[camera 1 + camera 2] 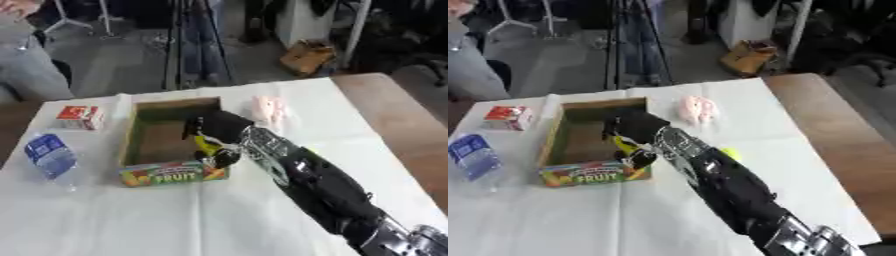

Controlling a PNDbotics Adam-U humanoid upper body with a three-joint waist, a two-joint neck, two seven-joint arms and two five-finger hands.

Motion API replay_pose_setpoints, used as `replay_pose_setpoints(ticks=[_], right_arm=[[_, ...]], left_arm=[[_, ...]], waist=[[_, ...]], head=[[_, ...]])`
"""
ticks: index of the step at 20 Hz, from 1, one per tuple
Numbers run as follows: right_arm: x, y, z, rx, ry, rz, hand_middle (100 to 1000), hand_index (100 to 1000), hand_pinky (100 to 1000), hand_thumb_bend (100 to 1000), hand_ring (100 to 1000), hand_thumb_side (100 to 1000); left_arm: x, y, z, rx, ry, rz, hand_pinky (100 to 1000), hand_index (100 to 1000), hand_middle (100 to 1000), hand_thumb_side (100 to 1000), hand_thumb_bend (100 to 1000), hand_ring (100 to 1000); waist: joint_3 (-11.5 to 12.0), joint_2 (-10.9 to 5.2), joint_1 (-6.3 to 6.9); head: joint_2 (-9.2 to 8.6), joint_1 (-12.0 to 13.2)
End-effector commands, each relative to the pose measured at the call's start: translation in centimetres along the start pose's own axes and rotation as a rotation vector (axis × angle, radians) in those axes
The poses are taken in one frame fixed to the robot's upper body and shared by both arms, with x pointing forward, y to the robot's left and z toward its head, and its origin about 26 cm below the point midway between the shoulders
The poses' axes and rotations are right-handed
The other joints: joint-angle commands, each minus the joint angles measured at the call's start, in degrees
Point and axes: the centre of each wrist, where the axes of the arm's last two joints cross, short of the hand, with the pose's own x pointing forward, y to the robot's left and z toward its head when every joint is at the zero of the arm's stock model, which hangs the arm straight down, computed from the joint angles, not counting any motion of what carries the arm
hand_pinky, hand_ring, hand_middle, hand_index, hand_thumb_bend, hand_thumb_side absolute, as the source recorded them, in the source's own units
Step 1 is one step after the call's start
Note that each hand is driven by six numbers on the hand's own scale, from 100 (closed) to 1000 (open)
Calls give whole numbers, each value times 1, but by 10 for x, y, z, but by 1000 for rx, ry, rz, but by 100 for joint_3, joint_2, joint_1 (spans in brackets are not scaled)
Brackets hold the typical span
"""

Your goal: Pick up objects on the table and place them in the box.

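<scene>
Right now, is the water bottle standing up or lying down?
Lying down. The water bottle rests on its side on the white cloth, left of the box, outside it.

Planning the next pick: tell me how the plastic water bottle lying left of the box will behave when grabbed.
The bottle lies on its side on the white cloth, so a nudge would probably roll it. Its clear body may be slippery and could dent under curled fingers. How full it is cannot be told, so its weight is uncertain. The right hand is over the box.
</scene>
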Motion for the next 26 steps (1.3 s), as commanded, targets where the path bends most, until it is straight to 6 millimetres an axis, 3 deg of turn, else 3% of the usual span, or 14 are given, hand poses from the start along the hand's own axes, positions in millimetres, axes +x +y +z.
replay_pose_setpoints(ticks=[1, 4, 8, 11, 12, 18, 21, 26], right_arm=[[-6, -8, -1, 14, -15, 23, 1000, 987, 966, 100, 990, 432], [-8, -12, 0, -9, -18, 2, 1000, 1000, 1000, 100, 1000, 574], [-11, -22, 1, -67, -6, -23, 1000, 1000, 1000, 100, 1000, 568], [-12, -34, 3, -100, -4, -26, 1000, 1000, 998, 100, 1000, 538], [-13, -37, 3, -106, -3, -27, 1000, 1000, 984, 100, 992, 491], [-19, -82, 21, -244, 7, -32, 1000, 988, 956, 100, 970, 378], [-22, -101, 37, -316, 27, -72, 980, 976, 922, 100, 950, 290], [-22, -125, 75, -433, 69, -146, 946, 947, 878, 100, 921, 240]], left_arm=[[6, 1, -6, -12, -33, -3, 540, 818, 784, 759, 553, 799], [6, 1, -6, -14, -32, -4, 539, 819, 784, 760, 553, 799], [6, 1, -5, -16, -29, -4, 539, 820, 785, 760, 552, 800], [6, 1, -5, -18, -29, -4, 539, 819, 785, 760, 552, 800], [6, 1, -5, -18, -29, -4, 539, 819, 785, 760, 552, 799], [6, 4, -6, -14, -26, -18, 539, 819, 785, 762, 552, 800], [6, 6, -5, -8, -20, -28, 539, 819, 786, 766, 550, 801], [6, 9, -4, 1, -6, -50, 537, 819, 788, 771, 547, 804]], waist=[[-7, -42, 15], [-20, -44, 18], [-41, -48, 17], [-59, -51, 10], [-63, -52, 8], [-208, -49, -47], [-337, -27, -79], [-594, 13, -111]], head=[[-54, 8], [-59, 8], [-60, 10], [-61, 18], [-61, 21], [-66, 136], [-85, 234], [-127, 445]])
